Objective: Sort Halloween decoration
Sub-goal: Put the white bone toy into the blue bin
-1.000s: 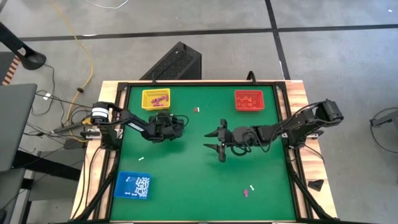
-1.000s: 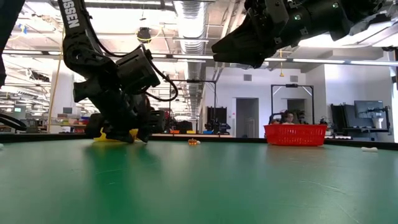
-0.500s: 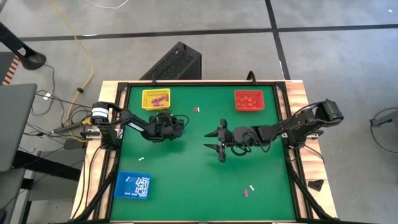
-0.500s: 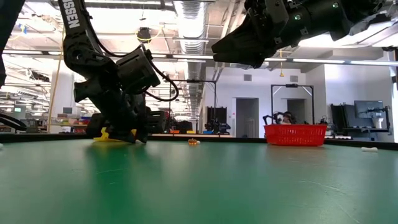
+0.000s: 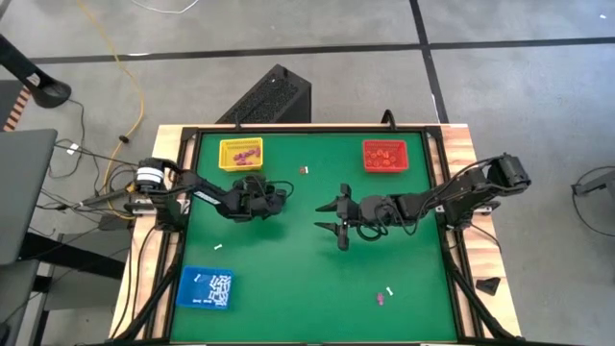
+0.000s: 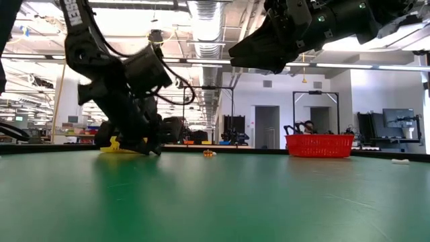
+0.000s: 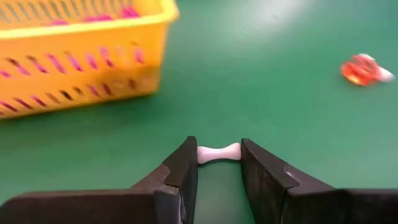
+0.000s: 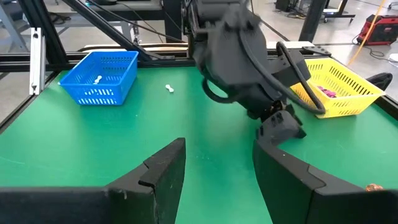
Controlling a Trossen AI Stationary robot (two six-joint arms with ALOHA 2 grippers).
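Since a second ago the left tool (image 7: 219, 163) has shifted a bit toward the middle of the green counter (image 5: 288, 269) and its fingers have come in around a small white bone-shaped trinket (image 7: 219, 152). In the left wrist view the bone lies crosswise between the two dark fingertips, its ends right at their inner faces — it looks gripped, though it sits low at the counter surface. In the high view that tool (image 5: 277, 197) sits just below the yellow tray (image 5: 240, 152).

Right tool (image 5: 338, 217) hasn't budged: it hangs over the middle of the counter with fingers spread wide and nothing between them, pointing at the left arm.

Going near to far on the counter: a white stick trinket (image 5: 389, 290) and a purple-pink one (image 5: 380, 299) lie close together near the front right. The blue tray (image 5: 206, 286) at front left holds a pile of white pieces, and one more white piece (image 5: 218, 246) lies loose on the felt a little beyond it. Further back, an orange-red trinket (image 7: 362, 69) lies on the counter with a small white piece right beside it — it shows between the two far trays in the high view (image 5: 303, 170). At the back, the yellow tray holds purple-pink bits and the red tray (image 5: 385, 155) holds orange-red ones.
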